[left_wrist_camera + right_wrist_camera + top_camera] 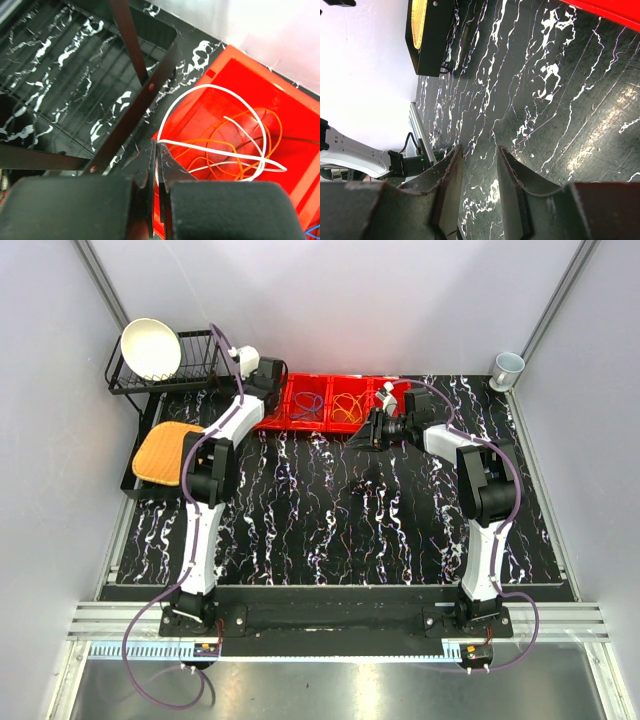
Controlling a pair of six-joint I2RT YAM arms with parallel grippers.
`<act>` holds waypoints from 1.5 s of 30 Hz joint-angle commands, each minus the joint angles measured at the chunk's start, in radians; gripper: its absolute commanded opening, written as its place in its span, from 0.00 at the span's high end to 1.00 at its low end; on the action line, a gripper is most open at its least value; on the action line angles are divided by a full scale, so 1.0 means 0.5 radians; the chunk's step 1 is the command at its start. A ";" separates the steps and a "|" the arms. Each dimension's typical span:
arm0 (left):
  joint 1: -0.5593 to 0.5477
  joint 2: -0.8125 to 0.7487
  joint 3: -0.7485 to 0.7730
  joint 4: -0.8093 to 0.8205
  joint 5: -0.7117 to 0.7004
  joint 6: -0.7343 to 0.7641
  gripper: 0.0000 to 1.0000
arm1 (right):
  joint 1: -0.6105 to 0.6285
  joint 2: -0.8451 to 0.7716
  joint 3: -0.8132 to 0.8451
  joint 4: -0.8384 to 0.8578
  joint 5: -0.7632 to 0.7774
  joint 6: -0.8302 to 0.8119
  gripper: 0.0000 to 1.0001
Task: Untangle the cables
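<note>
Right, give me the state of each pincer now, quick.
Left pincer: shut; the white cable meets its tips, whether pinched cannot be told.
Right pincer: open, holding nothing.

Black marbled table: red tray, rack

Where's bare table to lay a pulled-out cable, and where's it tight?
Widest: black marbled tabletop between the left arm and right arm, nearer than the red compartmented plastic bin. Narrower strip right of the right arm, short of the pale mug. Tight: far left, where black wire dish rack, orange woven pad and the left tool at the bin crowd.
</note>
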 commanded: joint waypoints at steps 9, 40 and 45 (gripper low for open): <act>0.001 0.046 0.104 0.050 0.148 -0.071 1.00 | -0.007 0.022 0.064 0.031 -0.023 0.006 0.61; -0.061 -0.718 -0.733 0.132 0.519 0.095 0.32 | -0.004 0.004 0.046 0.047 -0.017 0.006 0.62; -0.064 -0.675 -0.801 0.129 0.679 0.138 0.39 | -0.004 0.004 0.046 0.050 -0.023 0.006 0.62</act>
